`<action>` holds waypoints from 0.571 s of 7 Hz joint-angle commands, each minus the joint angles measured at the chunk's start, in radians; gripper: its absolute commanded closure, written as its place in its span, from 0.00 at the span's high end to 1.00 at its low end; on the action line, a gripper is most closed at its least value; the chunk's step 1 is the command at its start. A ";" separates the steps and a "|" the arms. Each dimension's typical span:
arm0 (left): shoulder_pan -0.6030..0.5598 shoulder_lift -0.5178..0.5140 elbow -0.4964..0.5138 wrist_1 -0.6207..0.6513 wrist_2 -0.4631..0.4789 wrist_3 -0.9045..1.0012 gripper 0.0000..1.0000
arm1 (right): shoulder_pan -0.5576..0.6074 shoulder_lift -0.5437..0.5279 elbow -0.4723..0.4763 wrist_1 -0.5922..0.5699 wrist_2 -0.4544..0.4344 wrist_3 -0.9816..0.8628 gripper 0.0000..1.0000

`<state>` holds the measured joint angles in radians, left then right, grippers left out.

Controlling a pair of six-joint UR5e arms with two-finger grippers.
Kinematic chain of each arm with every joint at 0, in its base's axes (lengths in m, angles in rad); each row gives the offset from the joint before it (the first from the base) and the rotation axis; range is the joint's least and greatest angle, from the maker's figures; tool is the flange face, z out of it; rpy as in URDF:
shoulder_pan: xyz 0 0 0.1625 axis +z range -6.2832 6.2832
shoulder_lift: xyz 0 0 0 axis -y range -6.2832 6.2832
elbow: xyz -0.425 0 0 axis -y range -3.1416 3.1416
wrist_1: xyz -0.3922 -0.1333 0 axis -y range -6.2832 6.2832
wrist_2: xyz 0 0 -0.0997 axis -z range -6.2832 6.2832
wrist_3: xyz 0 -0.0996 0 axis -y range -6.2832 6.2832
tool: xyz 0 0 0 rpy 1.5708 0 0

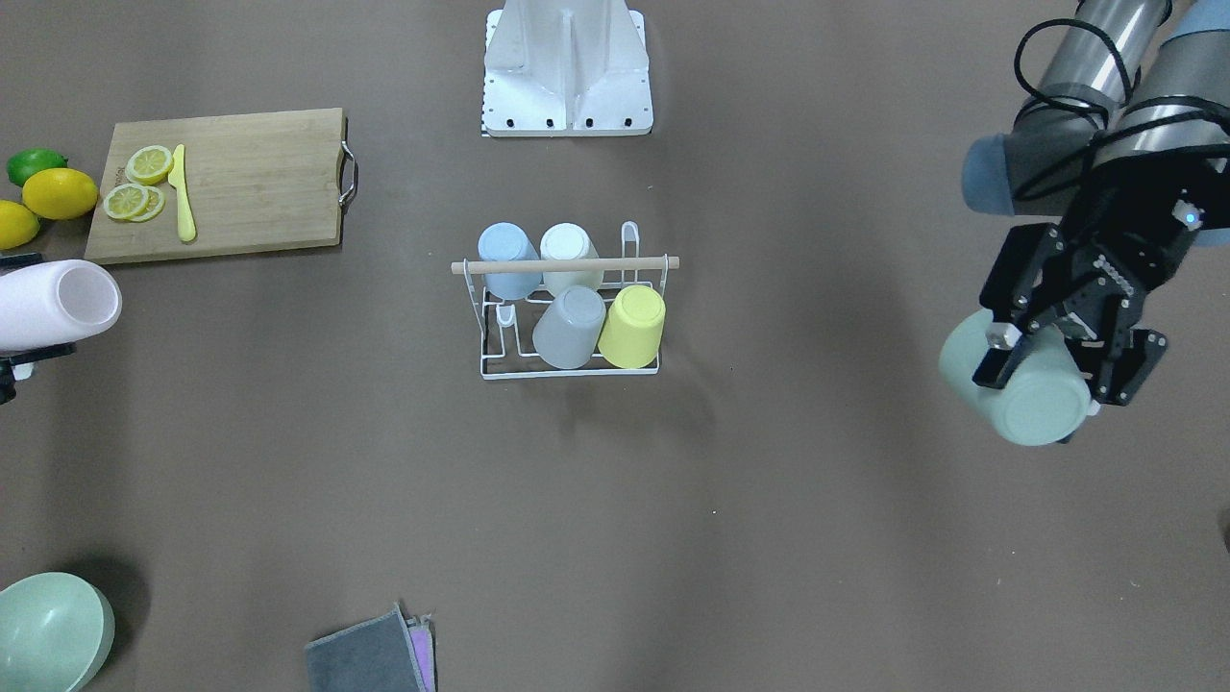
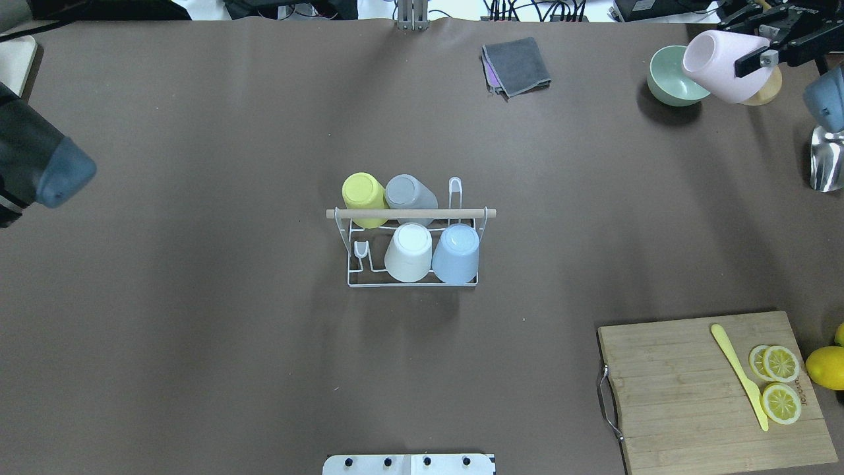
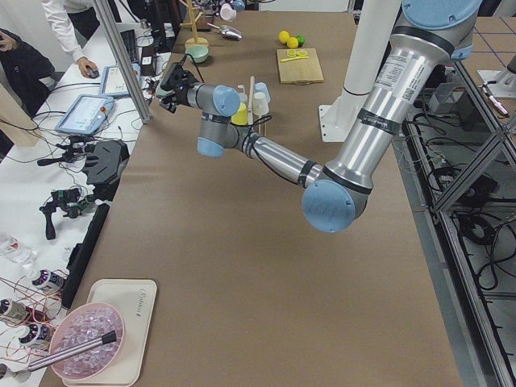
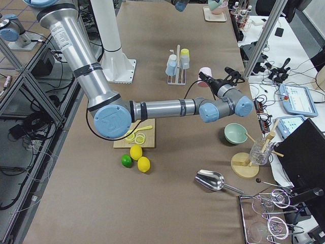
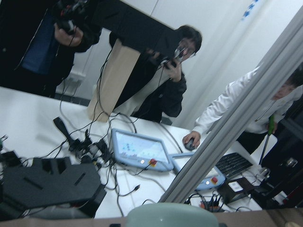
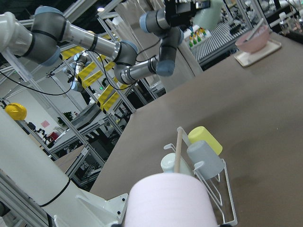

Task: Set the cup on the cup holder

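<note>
The white wire cup holder (image 1: 500, 367) with a wooden rod handle stands mid-table and also shows in the overhead view (image 2: 356, 280). It carries yellow (image 1: 632, 327), grey (image 1: 569, 327), white (image 1: 571, 252) and blue (image 1: 507, 258) cups upside down. Two of its prongs are bare. My left gripper (image 1: 1052, 380) is shut on a pale green cup (image 1: 1033, 404), held in the air far off the holder at the table's left end. My right gripper (image 2: 750, 41) is shut on a pale pink cup (image 2: 715, 66), held high over the far right corner. The pink cup (image 6: 170, 201) fills the bottom of the right wrist view.
A wooden cutting board (image 2: 686, 389) with lemon slices (image 2: 780, 382) and a yellow knife (image 2: 738, 375) lies near right, with whole lemons (image 1: 60, 192) beside it. A green bowl (image 2: 672, 76) and a grey cloth (image 2: 517, 64) lie at the far edge. The robot base (image 1: 567, 67) stands in front of the holder.
</note>
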<state>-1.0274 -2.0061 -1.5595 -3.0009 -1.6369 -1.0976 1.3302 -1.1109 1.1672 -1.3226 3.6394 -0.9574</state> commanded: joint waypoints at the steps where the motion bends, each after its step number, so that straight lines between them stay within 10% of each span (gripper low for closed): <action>1: 0.140 -0.005 -0.075 -0.050 0.167 0.100 0.00 | -0.017 -0.004 -0.047 -0.042 0.149 -0.244 0.42; 4: 0.444 -0.014 -0.073 -0.052 0.533 0.251 0.00 | -0.130 -0.006 -0.078 -0.047 0.273 -0.566 0.42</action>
<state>-0.6960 -2.0192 -1.6352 -3.0510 -1.2346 -0.8946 1.2568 -1.1174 1.1119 -1.3659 3.8574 -1.3747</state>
